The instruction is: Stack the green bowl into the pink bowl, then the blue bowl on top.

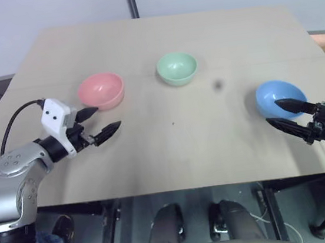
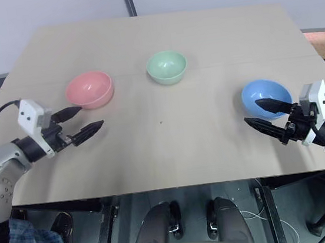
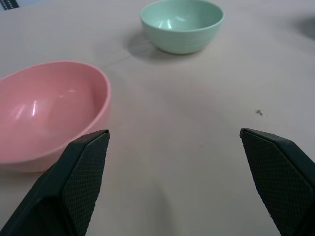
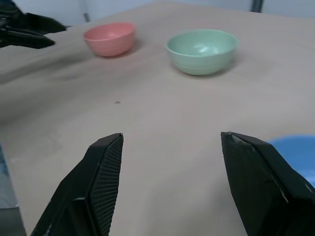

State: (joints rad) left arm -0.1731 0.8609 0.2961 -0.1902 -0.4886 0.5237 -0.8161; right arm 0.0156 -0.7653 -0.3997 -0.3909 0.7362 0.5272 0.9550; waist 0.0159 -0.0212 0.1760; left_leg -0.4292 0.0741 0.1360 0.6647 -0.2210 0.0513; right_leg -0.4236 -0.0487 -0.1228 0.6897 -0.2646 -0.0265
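Both arms hover low, left gripper [image 1: 100, 122] and right gripper [image 1: 285, 113] agape.

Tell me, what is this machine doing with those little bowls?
Nothing is stacked yet. Three bowls sit apart on the table: the pink bowl, the green bowl and the blue bowl. The left gripper hovers open beside the pink one, and the right gripper hovers open at the blue one. Neither holds anything.

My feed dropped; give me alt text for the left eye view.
Pink bowl, green bowl and blue bowl sit separately, unstacked, on a tan table. Open left gripper hovers by pink; open right gripper by blue.
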